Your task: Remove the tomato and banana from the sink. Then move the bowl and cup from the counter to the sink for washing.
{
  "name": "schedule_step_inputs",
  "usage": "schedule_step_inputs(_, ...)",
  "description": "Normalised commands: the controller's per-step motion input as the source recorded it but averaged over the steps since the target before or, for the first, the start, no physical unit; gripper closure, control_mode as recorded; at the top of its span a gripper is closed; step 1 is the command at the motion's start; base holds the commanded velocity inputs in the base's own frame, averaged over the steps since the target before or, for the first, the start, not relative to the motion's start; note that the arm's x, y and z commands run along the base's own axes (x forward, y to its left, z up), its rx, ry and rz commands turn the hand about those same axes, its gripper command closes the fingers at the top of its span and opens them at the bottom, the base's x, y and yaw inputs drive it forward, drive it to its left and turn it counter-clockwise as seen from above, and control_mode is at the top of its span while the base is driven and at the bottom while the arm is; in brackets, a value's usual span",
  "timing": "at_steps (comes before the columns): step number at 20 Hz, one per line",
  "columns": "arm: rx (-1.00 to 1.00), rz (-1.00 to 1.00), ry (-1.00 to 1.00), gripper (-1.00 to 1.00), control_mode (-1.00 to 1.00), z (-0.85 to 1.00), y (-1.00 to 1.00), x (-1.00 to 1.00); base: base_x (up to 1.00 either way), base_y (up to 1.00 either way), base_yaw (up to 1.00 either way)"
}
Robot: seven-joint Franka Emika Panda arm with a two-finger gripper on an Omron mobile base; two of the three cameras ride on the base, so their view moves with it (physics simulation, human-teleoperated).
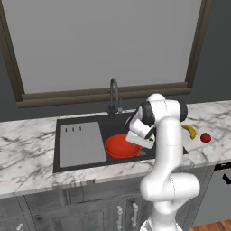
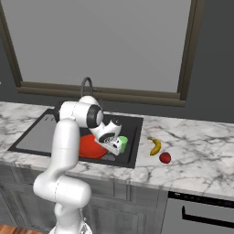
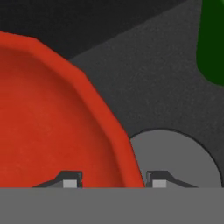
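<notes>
Table (image 1: 27, 153): white marble with grey veins, above grey cabinet fronts; it surrounds the basin on every side of the fingers.

Sink (image 1: 81, 124): black recessed basin, set into the table, directly beneath the fingers. A grey ribbed drainboard panel (image 1: 81, 144) occupies its left half, well to the left of the fingers. A dark curved faucet (image 1: 113, 97) stands at the back rim, beyond the fingers. A round grey drain (image 3: 175, 157) lies in the floor of the basin, just under the right-hand fingertip in the hand view.

Bowl (image 1: 119, 146): wide, shallow, glossy red-orange, resting upright inside the sink. Its rim passes between the two fingertips in the hand view; whether they touch it cannot be told.

Fingers (image 3: 113, 180): lowered into the sink on the white arm, spread apart, with one tip over the bowl and the other over the drain; nothing is pinched.

Cup (image 2: 122, 142): small, bright green, inside the sink just beside the fingers, on the far side from the bowl; upright or tipped cannot be told.

Banana (image 2: 156, 146): yellow with dark tips, lying on the table to the right of the sink, well apart from the fingers.

Tomato (image 2: 165, 157): small glossy red ball, on the table just beside the banana, farthest from the fingers.
</notes>
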Motion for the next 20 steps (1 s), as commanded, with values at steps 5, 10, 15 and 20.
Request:
schedule_step_inputs(5,0.0,0.0,0.0,-1.0,-1.0,0.15,0.0,-0.06,0.0,0.0,0.0)
schedule_step_inputs(10,0.0,0.02,0.0,-1.0,-1.0,0.26,0.0,-0.07,0.0,0.0,0.0)
schedule_step_inputs(15,0.0,0.03,0.0,-1.0,-1.0,0.32,0.0,-0.07,0.0,0.0,0.0)
schedule_step_inputs(20,-0.02,0.1,0.0,-1.0,-1.0,0.31,0.0,-0.1,0.0,0.0,0.0)
